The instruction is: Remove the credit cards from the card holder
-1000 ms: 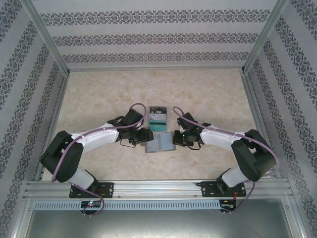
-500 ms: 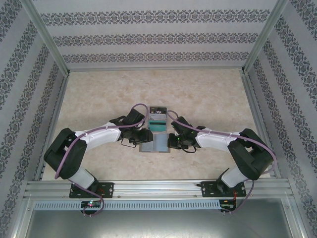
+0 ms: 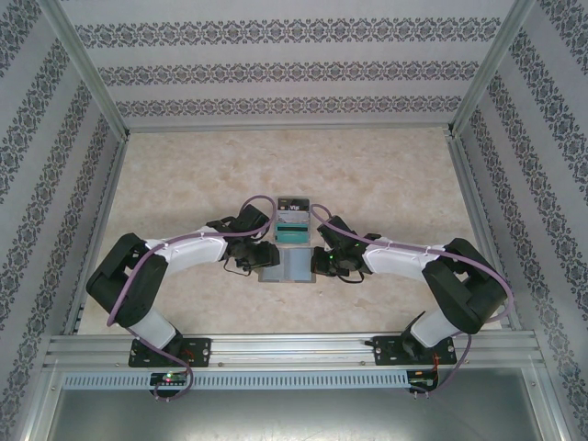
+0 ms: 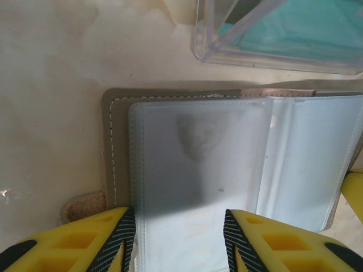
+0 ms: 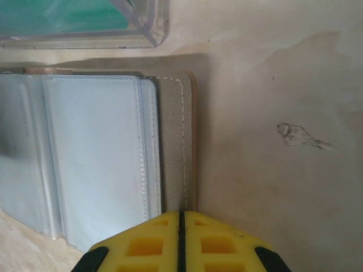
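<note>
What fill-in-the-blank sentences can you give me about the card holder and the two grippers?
The card holder lies ___ on the table.
The right gripper has its jaws ___.
The left gripper has its jaws ___, over a pocket panel.
The clear case beyond the card holder contains something ___ in colour.
Missing words: open; shut; open; teal.

From above I see the card holder (image 3: 287, 266) lying open and flat on the marbled table (image 3: 395, 175), pale inner panels up. My left gripper (image 3: 261, 258) sits at its left edge and my right gripper (image 3: 318, 262) at its right edge, both arms reaching inward. The credit cards (image 3: 294, 221), dark grey and teal, lie just beyond the holder's far edge.
</note>
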